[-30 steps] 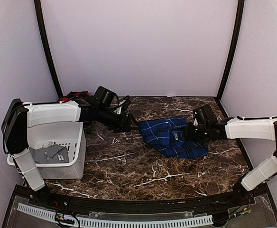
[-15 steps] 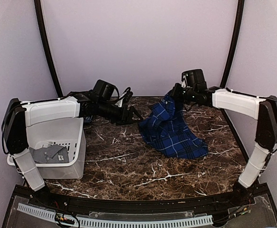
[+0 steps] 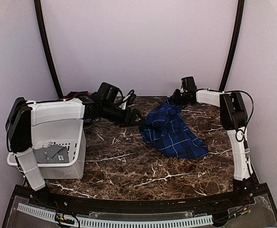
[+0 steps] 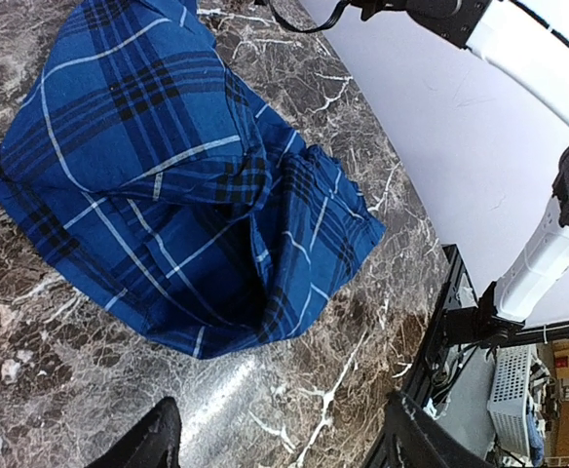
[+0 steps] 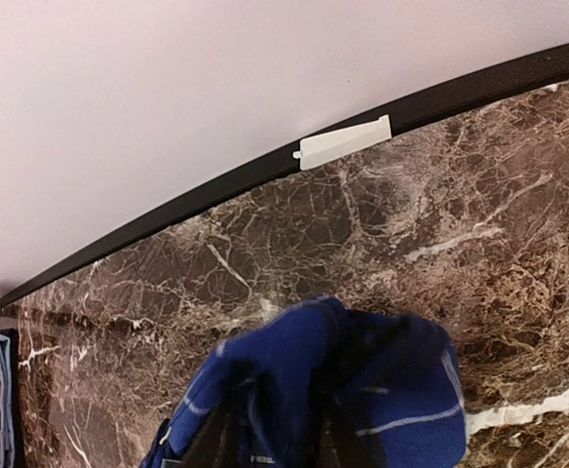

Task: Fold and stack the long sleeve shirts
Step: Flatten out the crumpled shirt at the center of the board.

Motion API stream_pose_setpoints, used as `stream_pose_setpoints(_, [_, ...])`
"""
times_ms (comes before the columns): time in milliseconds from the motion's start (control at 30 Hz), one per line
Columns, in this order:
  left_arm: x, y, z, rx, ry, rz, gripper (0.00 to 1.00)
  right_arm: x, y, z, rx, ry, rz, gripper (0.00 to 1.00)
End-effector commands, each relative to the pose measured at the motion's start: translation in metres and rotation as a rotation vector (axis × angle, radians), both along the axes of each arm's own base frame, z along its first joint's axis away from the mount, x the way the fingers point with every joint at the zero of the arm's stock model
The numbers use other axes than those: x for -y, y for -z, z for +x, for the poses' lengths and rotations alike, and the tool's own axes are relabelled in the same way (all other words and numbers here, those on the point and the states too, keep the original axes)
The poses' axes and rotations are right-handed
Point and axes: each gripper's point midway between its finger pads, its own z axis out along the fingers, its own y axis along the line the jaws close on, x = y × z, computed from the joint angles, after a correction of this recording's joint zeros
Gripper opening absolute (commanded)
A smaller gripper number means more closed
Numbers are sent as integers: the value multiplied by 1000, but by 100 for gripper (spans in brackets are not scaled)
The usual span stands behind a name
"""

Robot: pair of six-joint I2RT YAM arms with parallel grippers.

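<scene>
The dark blue plaid shirt [image 3: 172,131] lies crumpled on the marble table [image 3: 129,166], right of centre. Its far corner rises to my right gripper [image 3: 177,99] at the back edge. In the right wrist view that gripper [image 5: 284,444] is starting to open on the blue shirt [image 5: 304,361], with cloth bunched over and between both fingers. My left gripper [image 3: 137,118] hovers just left of the shirt, open and holding nothing. In the left wrist view, bare marble shows between the left gripper's fingertips [image 4: 284,448], with the shirt [image 4: 168,185] beyond them. A red-and-black shirt [image 3: 76,94] lies at the back left corner.
A white laundry basket [image 3: 43,164] stands at the left edge under my left arm, with a grey cloth [image 3: 48,153] inside. A black rail with a white clip [image 5: 343,143] borders the table's back, with the wall right behind it.
My right gripper raised the shirt's far edge off the table and carried it to the back edge, then lowered it a little. The left gripper barely moved and stayed open.
</scene>
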Motion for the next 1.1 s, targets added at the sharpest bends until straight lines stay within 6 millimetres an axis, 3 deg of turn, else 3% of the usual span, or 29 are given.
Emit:
stream_pose_setpoints(0, [20,12,5,17,1,11,70,-18,-44,3,71,-94,47,37])
stream_pose_setpoints(133, [36,42,18,23,-37,64,69,-11,-70,-18,96,-113,17,65])
stream_pose_setpoints(200, [46,50,24,17,-32,60,67,-4,-78,-33,91,-114,-3,71])
stream_pose_setpoints(233, [53,45,27,30,-26,50,66,-1,-73,-43,68,-117,-13,73])
stream_pose_setpoints(267, [58,54,28,22,-20,63,65,2,-74,-52,61,-120,-21,74])
stream_pose_setpoints(367, [75,56,27,24,19,64,64,11,-71,-83,26,-135,-48,76])
stream_pose_setpoints(533, [93,68,8,-4,105,67,64,20,-50,-145,-42,-182,-64,77])
stream_pose_setpoints(667, [97,81,-8,-35,162,115,64,25,-40,-185,-70,-202,-65,78])
stream_pose_setpoints(900, [98,92,-35,-58,237,165,59,28,-20,-217,-109,-228,-126,77])
stream_pose_setpoints(1067, [99,94,-50,-83,282,168,39,31,4,-231,-168,-242,-148,76])
